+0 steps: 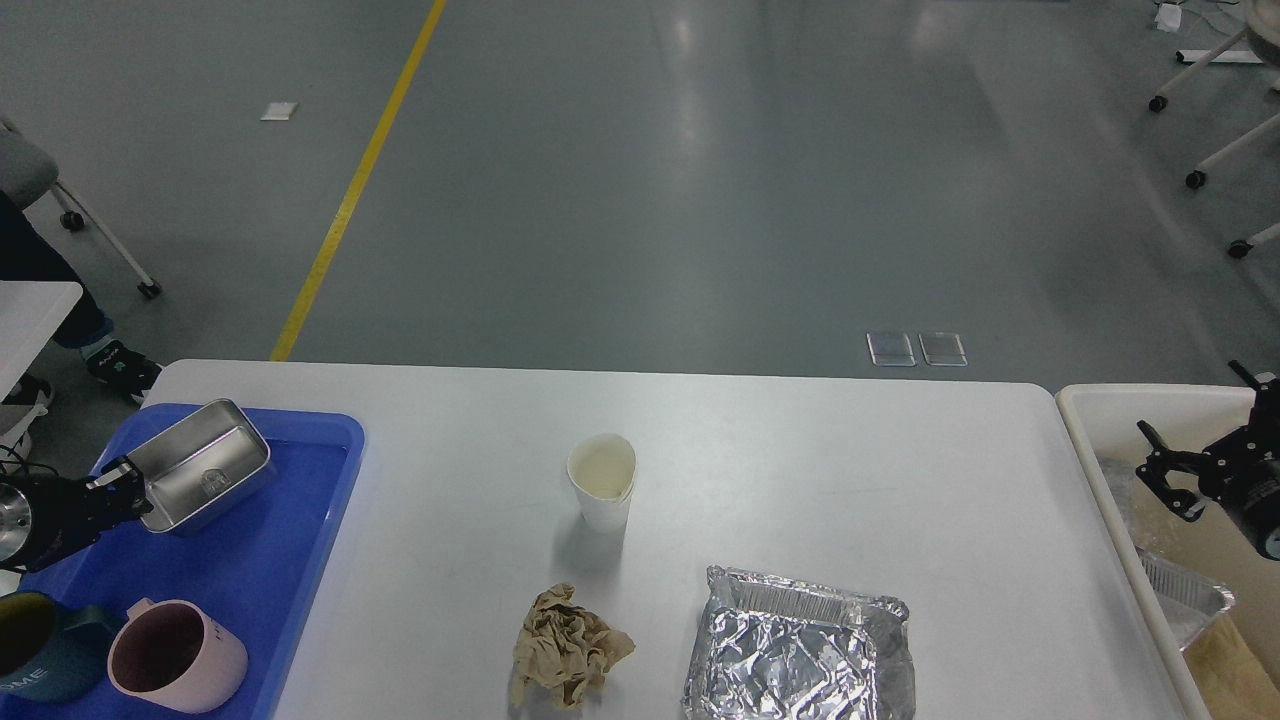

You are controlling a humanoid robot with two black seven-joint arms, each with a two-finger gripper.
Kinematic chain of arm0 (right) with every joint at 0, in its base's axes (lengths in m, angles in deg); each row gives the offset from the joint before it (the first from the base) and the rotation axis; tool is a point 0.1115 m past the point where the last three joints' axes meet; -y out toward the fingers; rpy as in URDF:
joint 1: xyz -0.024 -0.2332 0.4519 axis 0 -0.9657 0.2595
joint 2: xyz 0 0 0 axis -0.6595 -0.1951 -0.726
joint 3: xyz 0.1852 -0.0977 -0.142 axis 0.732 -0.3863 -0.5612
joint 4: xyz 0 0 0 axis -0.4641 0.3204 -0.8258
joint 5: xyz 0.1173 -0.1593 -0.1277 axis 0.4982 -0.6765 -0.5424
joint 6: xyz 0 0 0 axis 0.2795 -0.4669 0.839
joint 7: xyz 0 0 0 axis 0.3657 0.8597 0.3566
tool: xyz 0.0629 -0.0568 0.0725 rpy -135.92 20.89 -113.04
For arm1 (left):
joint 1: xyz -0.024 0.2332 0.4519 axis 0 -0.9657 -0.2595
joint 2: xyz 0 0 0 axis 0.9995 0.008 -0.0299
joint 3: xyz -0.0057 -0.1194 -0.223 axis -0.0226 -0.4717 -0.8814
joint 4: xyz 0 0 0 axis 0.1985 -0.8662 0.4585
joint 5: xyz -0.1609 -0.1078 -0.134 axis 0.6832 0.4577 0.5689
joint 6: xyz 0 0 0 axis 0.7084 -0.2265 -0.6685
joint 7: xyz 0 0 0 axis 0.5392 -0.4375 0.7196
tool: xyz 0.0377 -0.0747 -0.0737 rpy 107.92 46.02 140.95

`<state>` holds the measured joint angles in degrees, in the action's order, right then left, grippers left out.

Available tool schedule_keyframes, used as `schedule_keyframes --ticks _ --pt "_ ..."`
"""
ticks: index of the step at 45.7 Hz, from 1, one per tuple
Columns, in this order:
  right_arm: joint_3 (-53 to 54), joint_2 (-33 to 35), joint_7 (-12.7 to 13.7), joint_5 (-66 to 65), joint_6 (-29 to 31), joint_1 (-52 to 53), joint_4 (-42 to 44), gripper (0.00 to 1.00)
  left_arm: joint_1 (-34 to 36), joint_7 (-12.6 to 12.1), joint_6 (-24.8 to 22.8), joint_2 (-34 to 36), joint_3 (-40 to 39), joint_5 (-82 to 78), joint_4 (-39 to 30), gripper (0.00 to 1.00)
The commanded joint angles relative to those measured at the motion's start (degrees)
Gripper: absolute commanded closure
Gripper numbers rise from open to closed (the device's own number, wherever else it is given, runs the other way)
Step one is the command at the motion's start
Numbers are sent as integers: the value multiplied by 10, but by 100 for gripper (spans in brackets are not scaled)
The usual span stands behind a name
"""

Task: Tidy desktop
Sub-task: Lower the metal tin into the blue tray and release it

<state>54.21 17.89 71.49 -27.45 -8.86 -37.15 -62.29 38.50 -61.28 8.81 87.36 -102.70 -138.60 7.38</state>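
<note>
where the blue tray (300, 520) lies at the left end of the white worktop (850, 480), a steel box (200, 465) is gripped at its near-left rim by the left claw (128, 488) and held tilted over the tray's far part. a pink mug (178, 655) and a dark teal mug (35, 645) are seen standing in the tray's near end, touching each other. near the worktop's middle a white paper cup (602, 482) is set upright, with a crumpled brown napkin (568, 647) in front of it and a foil container (797, 647) just to its right. over the cream bin (1085, 420) at the far right, the right claw (1163, 470) is held open, gripping nothing.
</note>
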Motion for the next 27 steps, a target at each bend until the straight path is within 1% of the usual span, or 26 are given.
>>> schedule_keyframes --ticks 1,8,12,15,17,23,27 --pt "-1 1 0 0 -1 -1 0 0 -2 1 6 -12 4 -2 10 100" --pt "0 3 0 0 1 -1 0 0 -4 -1 2 -12 4 -1 10 99" --pt "0 3 0 0 2 -1 0 0 -3 0 -3 -5 3 3 5 88" --pt "0 2 0 0 1 -1 0 0 -4 8 -5 5 3 7 1 74" --pt "0 1 0 0 1 0 0 0 -4 10 -14 17 1 8 0 68" --pt "-1 1 0 0 1 1 -1 0 -5 43 -53 48 -5 9 -6 58" --pt "-1 5 0 0 1 2 -1 0 -5 62 -60 66 -10 11 -10 46"
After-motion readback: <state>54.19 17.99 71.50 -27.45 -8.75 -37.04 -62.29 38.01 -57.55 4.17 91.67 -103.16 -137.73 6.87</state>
